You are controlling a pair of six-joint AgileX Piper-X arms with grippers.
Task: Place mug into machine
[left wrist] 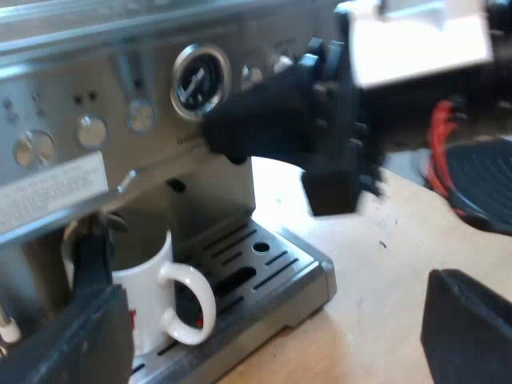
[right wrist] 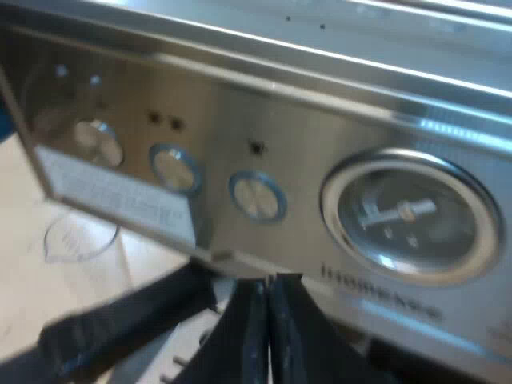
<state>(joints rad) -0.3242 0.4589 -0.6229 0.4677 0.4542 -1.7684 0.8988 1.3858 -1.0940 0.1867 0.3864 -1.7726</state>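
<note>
Left gripper (left wrist: 270, 260) spread wide, holding nothing; one finger just beside the white mug (left wrist: 148, 276). Mug stands upright on the drip tray (left wrist: 300, 280) of the espresso machine (left wrist: 72, 96). Right gripper (right wrist: 268, 300) closed, fingers pressed together and empty, before the pressure gauge (right wrist: 408, 212).

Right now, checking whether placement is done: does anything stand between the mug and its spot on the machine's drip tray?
Nothing visible does. The mug already stands on the drip tray; the right gripper is higher up, at the pressure gauge, apart from the mug.
</note>
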